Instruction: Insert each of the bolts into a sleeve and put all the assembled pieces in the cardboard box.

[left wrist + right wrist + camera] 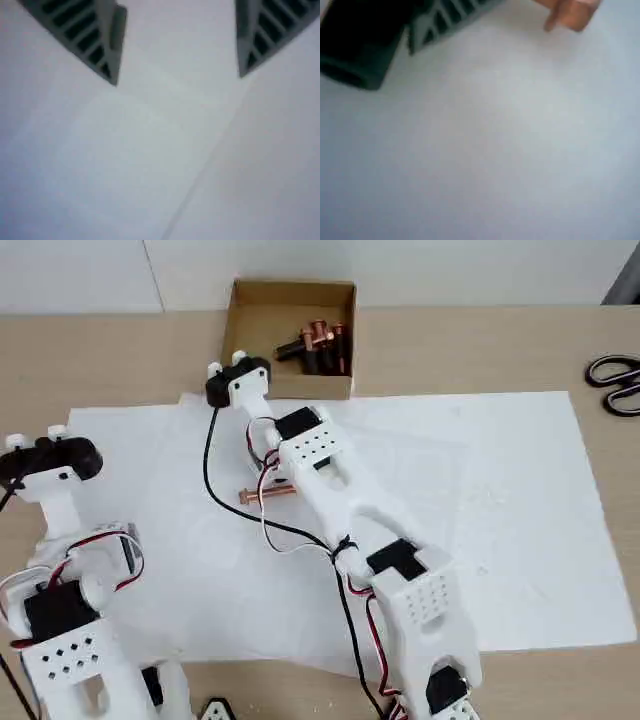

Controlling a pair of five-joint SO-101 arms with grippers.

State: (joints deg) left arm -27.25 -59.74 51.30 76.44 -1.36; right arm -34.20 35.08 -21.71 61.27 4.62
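Observation:
The cardboard box (243, 302) at the table's back holds several black sleeves with copper bolts (318, 346) in them. One loose copper bolt (262, 495) lies on the white paper, partly under the right arm. My right gripper (236, 380) is over the paper near the loose bolt, shut on a black sleeve (356, 46) that sits against one finger (451, 19). A copper bolt head (574, 12) shows beside it, outside the jaws. My left gripper (176, 55) hangs open over bare paper at the left (50, 455), with nothing in it.
A large white paper sheet (480, 500) covers the middle of the wooden table. Scissors (615, 383) lie at the far right edge. Black cables (215, 480) trail from the right arm across the paper.

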